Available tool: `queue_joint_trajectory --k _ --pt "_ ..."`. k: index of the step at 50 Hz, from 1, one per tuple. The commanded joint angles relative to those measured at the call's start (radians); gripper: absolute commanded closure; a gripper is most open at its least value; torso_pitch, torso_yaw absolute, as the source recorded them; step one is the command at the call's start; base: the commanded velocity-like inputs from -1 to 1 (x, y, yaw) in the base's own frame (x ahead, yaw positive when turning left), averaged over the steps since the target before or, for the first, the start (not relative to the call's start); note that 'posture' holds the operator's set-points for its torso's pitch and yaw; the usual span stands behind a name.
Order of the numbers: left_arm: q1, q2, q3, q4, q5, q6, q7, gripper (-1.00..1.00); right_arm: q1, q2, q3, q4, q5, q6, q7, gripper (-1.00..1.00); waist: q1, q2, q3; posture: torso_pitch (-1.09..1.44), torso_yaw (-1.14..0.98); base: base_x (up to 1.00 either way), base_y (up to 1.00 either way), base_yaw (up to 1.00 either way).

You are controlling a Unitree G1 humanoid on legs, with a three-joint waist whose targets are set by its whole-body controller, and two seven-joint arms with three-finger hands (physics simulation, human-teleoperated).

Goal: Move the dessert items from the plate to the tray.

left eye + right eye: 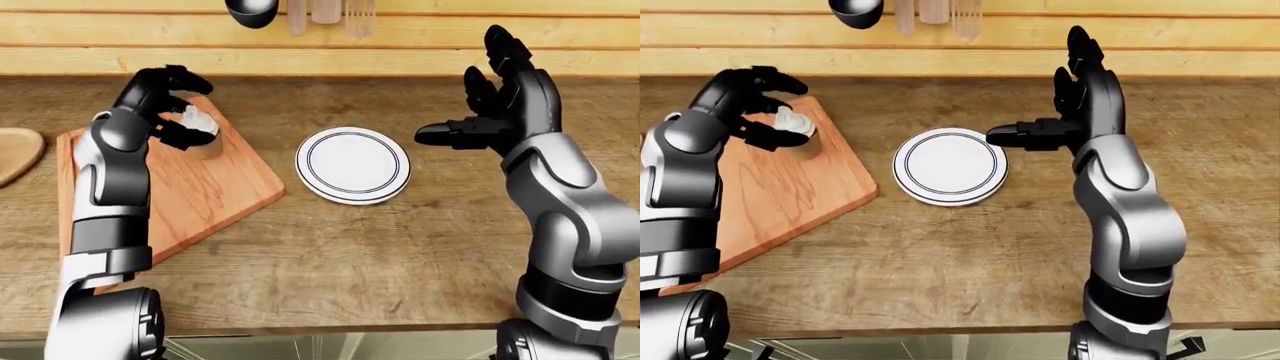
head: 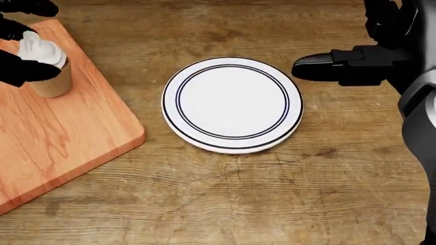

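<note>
A cupcake (image 2: 44,66) with white frosting and a tan wrapper stands upright on the wooden tray (image 2: 61,138) at the left of the head view. My left hand (image 1: 200,109) hangs over it, fingers spread around the frosting with a gap above, open. The white plate (image 2: 231,102) with dark rings lies empty in the middle of the counter. My right hand (image 1: 470,94) is raised just right of the plate, fingers pointing up and thumb pointing at the plate's rim, open and empty.
A wooden wall runs along the top of the left-eye view, with a dark ladle (image 1: 250,11) and wooden utensils (image 1: 325,13) hanging from it. A rounded wooden piece (image 1: 15,150) lies at the left edge. The counter's edge (image 1: 330,328) runs along the bottom.
</note>
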Motion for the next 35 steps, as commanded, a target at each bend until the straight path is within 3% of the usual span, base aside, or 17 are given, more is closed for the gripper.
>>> queue_joint_trajectory --k 1,6,11,19,24,27,30,33,35 --pt "-0.035 0.017 0.013 -0.043 -0.001 -0.017 0.01 -0.5 -0.034 -0.013 -0.012 -0.031 0.0 -0.026 -0.001 -1.0 0.002 0.004 -0.027 0.0 0.0 0.0 0.0 0.0" --pt "-0.033 0.021 0.017 -0.06 -0.004 -0.009 -0.001 -0.57 -0.046 -0.018 -0.014 -0.033 0.004 -0.015 -0.004 -1.0 0.002 0.005 -0.027 0.0 0.0 0.0 0.0 0.0" --pt "-0.052 0.033 0.031 -0.115 -0.026 0.033 -0.025 -1.0 -0.081 -0.037 -0.018 -0.046 0.015 0.024 -0.005 -1.0 0.001 0.005 -0.024 0.0 0.0 0.0 0.0 0.0" --pt "-0.066 0.009 0.042 -0.369 -0.078 0.225 -0.082 -1.0 -0.144 -0.066 -0.009 -0.037 0.008 0.073 0.011 -1.0 -0.001 0.004 -0.016 0.0 0.0 0.0 0.0 0.0" --pt "-0.105 -0.028 0.071 -0.546 -0.204 0.407 -0.114 -1.0 -0.179 -0.107 -0.017 -0.043 0.007 0.112 0.041 -1.0 0.003 0.003 -0.011 0.0 0.0 0.0 0.0 0.0" --pt "-0.093 -0.021 0.052 -0.652 -0.257 0.493 -0.128 -1.0 -0.195 -0.125 -0.017 -0.04 -0.003 0.126 0.06 -1.0 0.004 0.002 -0.008 0.0 0.0 0.0 0.01 0.0" --pt "-0.075 -0.019 0.048 -0.725 -0.299 0.574 -0.151 -1.0 -0.204 -0.137 -0.017 -0.056 -0.012 0.15 0.075 -1.0 0.003 -0.002 -0.029 0.0 0.0 -0.21 0.2 0.0" --pt "-0.078 -0.008 0.052 -0.749 -0.322 0.61 -0.15 -1.0 -0.22 -0.144 -0.014 -0.06 -0.024 0.168 0.089 -1.0 0.008 -0.047 -0.054 0.0 0.0 -0.49 0.35 0.0" --pt "-0.091 0.004 0.05 -0.776 -0.335 0.647 -0.155 -1.0 -0.232 -0.146 -0.011 -0.06 -0.032 0.177 0.097 -1.0 0.012 -0.043 -0.06 0.0 0.0 -0.64 0.43 0.0"
